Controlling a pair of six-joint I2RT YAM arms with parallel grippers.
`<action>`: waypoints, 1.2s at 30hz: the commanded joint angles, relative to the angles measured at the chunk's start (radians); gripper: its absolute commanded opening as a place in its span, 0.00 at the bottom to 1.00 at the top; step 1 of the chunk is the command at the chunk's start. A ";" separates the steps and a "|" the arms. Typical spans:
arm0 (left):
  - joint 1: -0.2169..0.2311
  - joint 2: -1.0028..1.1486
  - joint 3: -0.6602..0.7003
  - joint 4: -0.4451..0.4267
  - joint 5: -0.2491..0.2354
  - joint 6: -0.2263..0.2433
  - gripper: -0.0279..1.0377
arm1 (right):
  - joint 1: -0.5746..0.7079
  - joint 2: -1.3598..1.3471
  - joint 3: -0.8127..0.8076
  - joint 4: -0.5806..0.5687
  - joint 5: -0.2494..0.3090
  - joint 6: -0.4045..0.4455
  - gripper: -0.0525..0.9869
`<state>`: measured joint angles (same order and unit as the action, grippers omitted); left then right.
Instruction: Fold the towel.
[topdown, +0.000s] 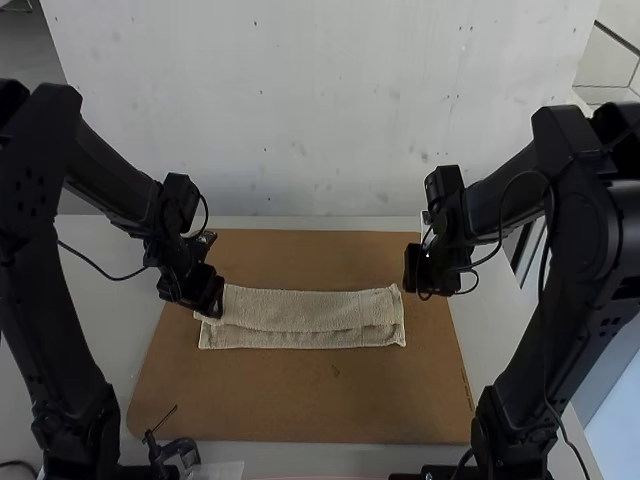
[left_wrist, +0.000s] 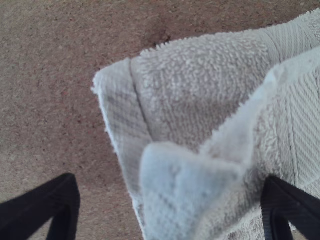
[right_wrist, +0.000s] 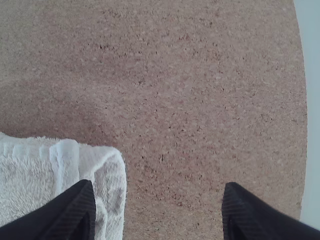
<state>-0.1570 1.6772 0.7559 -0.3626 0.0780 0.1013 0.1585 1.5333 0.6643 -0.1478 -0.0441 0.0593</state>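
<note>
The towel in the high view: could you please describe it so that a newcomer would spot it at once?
On the pale table lies a large brown board. Across its middle is the towel, folded into a long, narrow strip with a lower layer showing along its near edge. Its cream, looped cloth sets it apart from the board.

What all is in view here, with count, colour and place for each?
towel: one, off-white, folded into a strip on the board
board: one, brown, under the towel, on the table
table: one, pale, under the board
small fixture: one, dark, near edge beside the left arm's base
arms: two, black, one each side
cables: several, black, along the arms
left gripper: one, black, open at the towel's left end
right gripper: one, black, open near its right end
</note>
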 joint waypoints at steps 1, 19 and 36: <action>0.013 0.018 0.031 0.004 0.006 0.011 0.77 | -0.020 -0.009 0.029 -0.041 -0.042 -0.018 0.54; 0.005 0.010 0.028 0.004 0.016 0.008 0.77 | -0.016 0.037 0.066 -0.068 -0.212 0.045 0.54; -0.003 -0.024 0.025 0.002 0.016 0.005 0.77 | -0.024 0.001 0.064 -0.113 -0.212 0.043 0.54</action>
<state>-0.1581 1.6772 0.7555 -0.3626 0.0784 0.1009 0.1421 1.5223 0.7280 -0.2684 -0.2470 0.0944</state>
